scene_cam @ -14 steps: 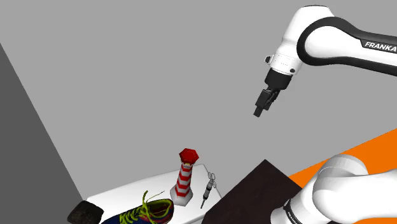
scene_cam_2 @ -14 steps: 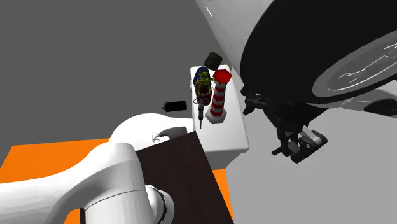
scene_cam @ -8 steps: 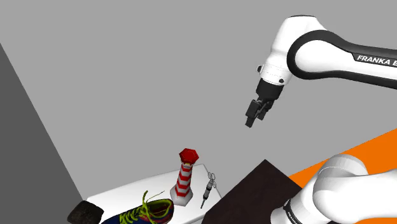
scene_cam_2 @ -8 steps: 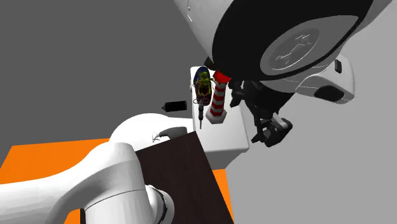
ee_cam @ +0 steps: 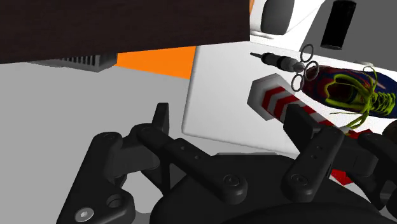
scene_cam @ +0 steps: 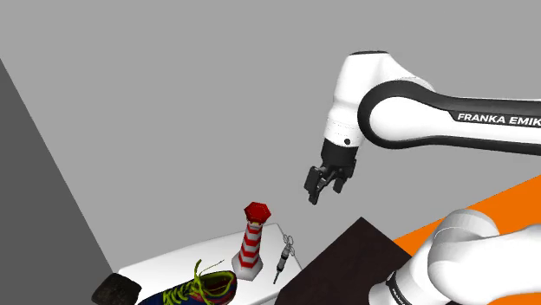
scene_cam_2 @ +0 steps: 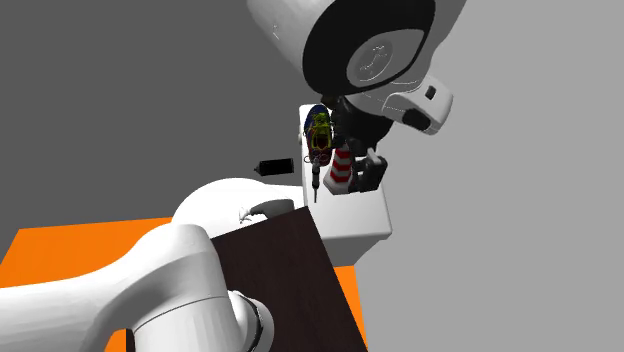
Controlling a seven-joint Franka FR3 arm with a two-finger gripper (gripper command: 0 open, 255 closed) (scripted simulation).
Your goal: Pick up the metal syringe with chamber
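Shoulder view: white capital lettering "FRANKA EMIK", cut off at the picture's right edge, stands on the dark band of the white Franka arm (scene_cam: 416, 117). It runs along the near-horizontal link and slants slightly downward toward the shoulder view's right.

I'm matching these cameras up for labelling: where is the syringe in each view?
Shoulder view: the syringe lies low in the picture, just right of the striped lighthouse.
Second exterior view: syringe just left of the lighthouse.
Wrist view: syringe beside the lighthouse's base and the shoe.
Shared landmark: the lighthouse.
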